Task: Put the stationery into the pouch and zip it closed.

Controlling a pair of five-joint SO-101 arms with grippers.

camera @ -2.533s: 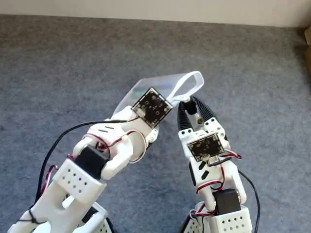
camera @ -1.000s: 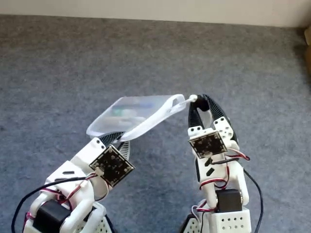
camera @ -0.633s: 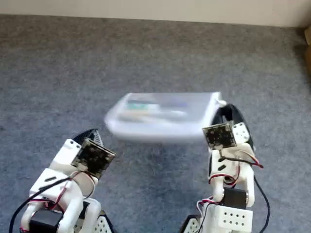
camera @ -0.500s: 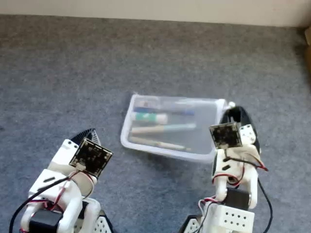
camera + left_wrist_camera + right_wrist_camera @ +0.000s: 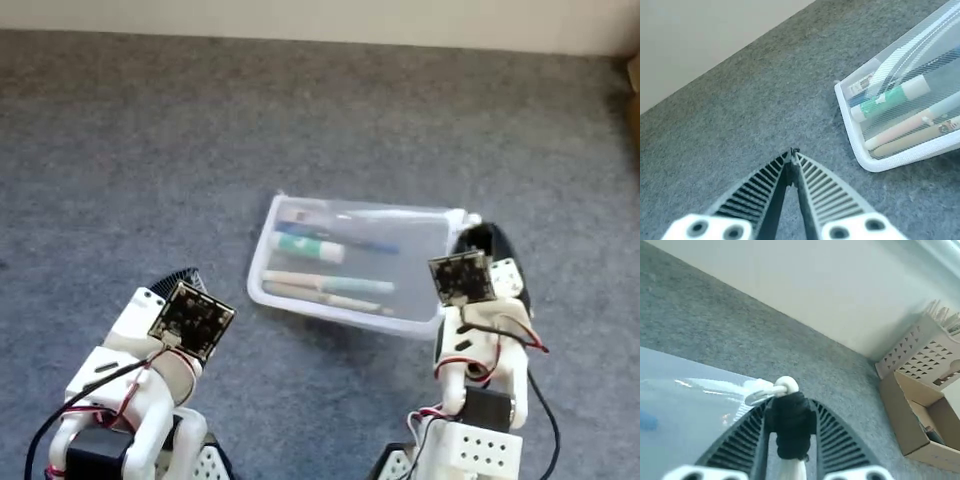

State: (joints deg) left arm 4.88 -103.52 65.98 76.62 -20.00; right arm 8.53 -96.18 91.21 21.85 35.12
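The left arm (image 5: 135, 385) sat folded low near its base, the left gripper (image 5: 792, 156) pinched shut and empty, while the right arm (image 5: 478, 380) stood extended forward, the right gripper (image 5: 790, 404) clamped on a black zip pull (image 5: 790, 426).

**Pouch Between Two Hands**

The pouch (image 5: 350, 268) was at mid-surface (image 5: 120, 150), its right end held up off the surface, with the stationery (image 5: 310, 247) side by side inside it, lengthwise. The right hand (image 5: 478, 235) sat at the pouch's right end, closed on the zip pull (image 5: 786, 386). The left hand (image 5: 792, 152), fingers together, stood apart off its near-left corner.
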